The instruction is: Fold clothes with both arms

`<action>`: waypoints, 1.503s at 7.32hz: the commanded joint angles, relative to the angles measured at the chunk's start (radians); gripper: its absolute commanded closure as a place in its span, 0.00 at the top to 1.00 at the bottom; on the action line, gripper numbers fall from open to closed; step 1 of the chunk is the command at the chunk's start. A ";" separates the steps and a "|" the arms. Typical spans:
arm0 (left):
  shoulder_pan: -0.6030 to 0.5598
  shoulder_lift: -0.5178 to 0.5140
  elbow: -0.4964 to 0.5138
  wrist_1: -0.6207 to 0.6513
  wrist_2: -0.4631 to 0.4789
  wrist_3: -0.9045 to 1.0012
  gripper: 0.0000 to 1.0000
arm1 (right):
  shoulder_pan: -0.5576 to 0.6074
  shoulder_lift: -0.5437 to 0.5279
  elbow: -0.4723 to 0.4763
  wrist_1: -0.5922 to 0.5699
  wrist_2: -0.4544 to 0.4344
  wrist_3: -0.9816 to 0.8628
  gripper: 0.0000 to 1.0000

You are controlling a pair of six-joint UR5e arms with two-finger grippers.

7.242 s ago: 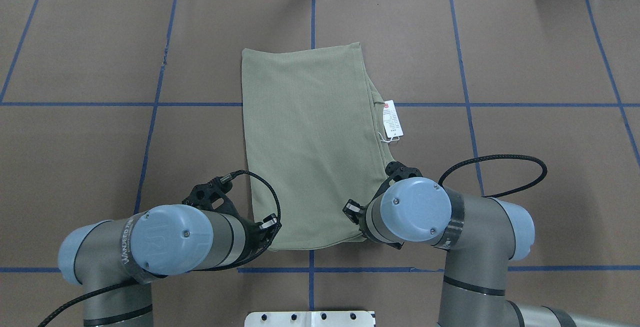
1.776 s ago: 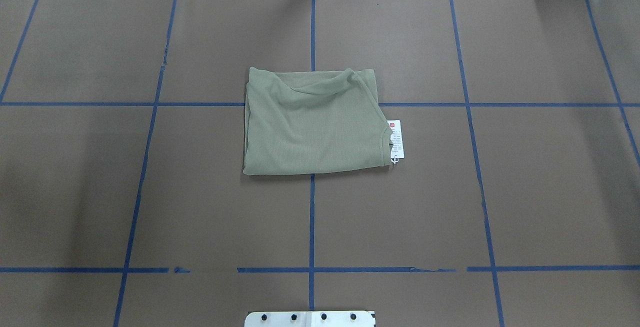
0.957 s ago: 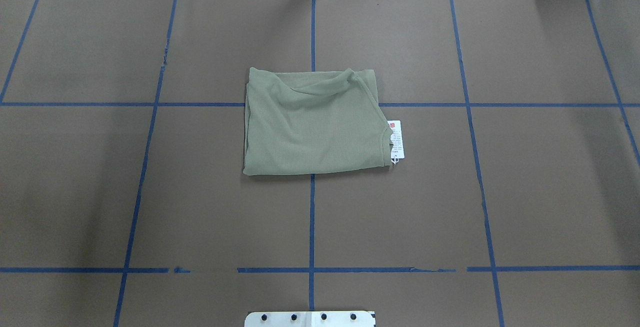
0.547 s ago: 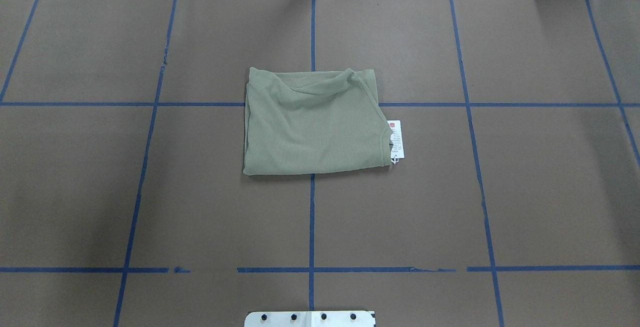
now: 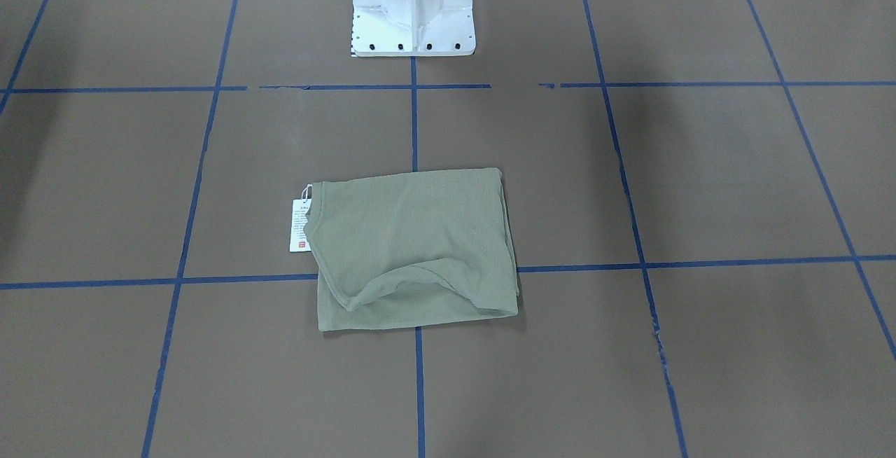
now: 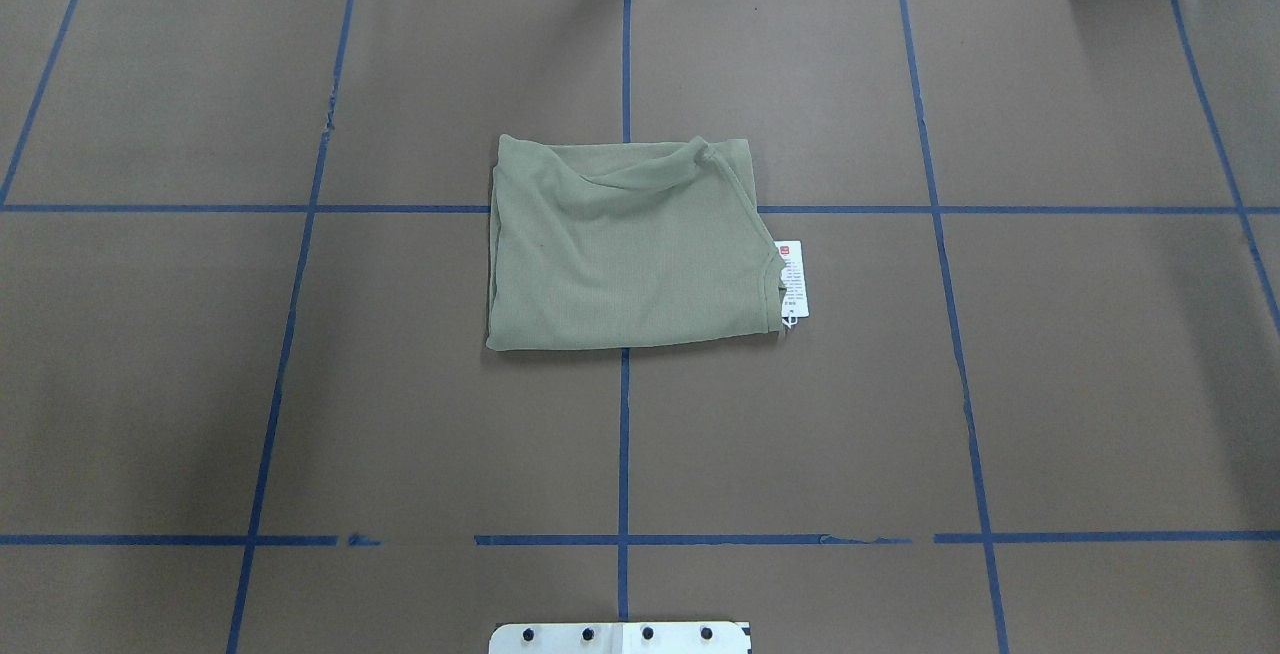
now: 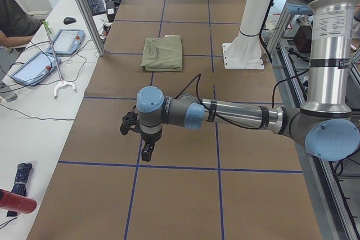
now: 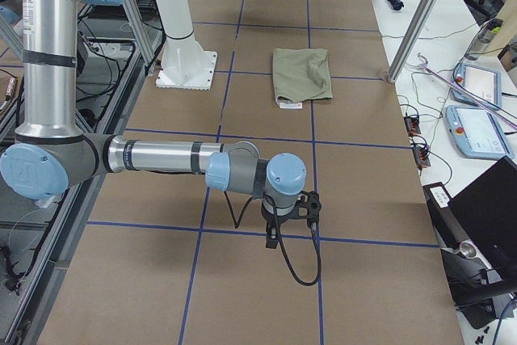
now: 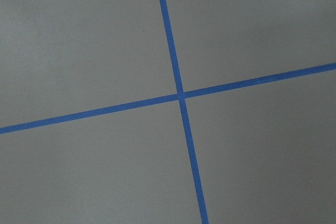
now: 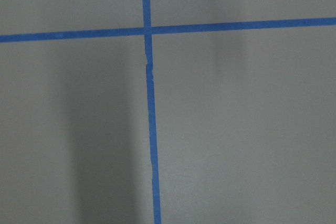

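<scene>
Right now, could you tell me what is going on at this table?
Nothing is handling the shirt at this moment. It lies folded into a compact rectangle near the middle of the table, its white hang tag sticking out at one side. The left gripper and the right gripper each hang over bare table toward opposite ends, well clear of the shirt. Whether they are open or shut I cannot tell from the side views. The folding looks finished.

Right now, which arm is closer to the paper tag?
Right. The tag sticks out on the shirt's side facing the right gripper; the left gripper is past the opposite side.
</scene>
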 commanded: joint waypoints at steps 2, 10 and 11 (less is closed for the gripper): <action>0.000 0.000 -0.008 0.000 0.002 0.000 1.00 | -0.001 -0.002 -0.011 0.116 0.001 0.045 1.00; 0.000 0.002 -0.006 0.000 0.004 0.000 1.00 | -0.004 0.001 -0.011 0.136 0.003 0.045 1.00; 0.000 0.002 -0.006 0.000 0.004 0.000 1.00 | -0.004 0.001 -0.011 0.136 0.003 0.045 1.00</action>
